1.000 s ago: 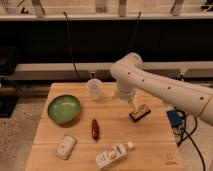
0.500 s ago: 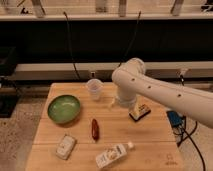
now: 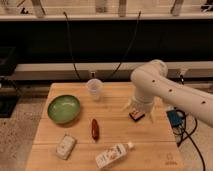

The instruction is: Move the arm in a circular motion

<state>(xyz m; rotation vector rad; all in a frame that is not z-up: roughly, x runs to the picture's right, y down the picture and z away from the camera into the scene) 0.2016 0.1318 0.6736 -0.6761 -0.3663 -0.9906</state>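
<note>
We keep the arm [image 3: 170, 92] sweeping an even arc above the desk [image 3: 115, 130]; the claw [image 3: 139, 109] hangs spread, holding nothing, above a small reddish block [image 3: 136, 116].

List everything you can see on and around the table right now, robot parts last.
table: one, light wood, centre of view
bowl: one, green, left side of the table
cup: one, clear plastic, back of the table near the middle
red object: one, dark red, elongated, table centre
packet: one, pale, front left
bottle: one, white, lying on its side at the front
small block: one, reddish with dark edges, right of centre, under the pincer
blue object: one, off the table's right edge
cables: dark, hanging behind the table
arm: one, glossy white, reaching in from the right
pincer: one, white, well above the small block
</note>
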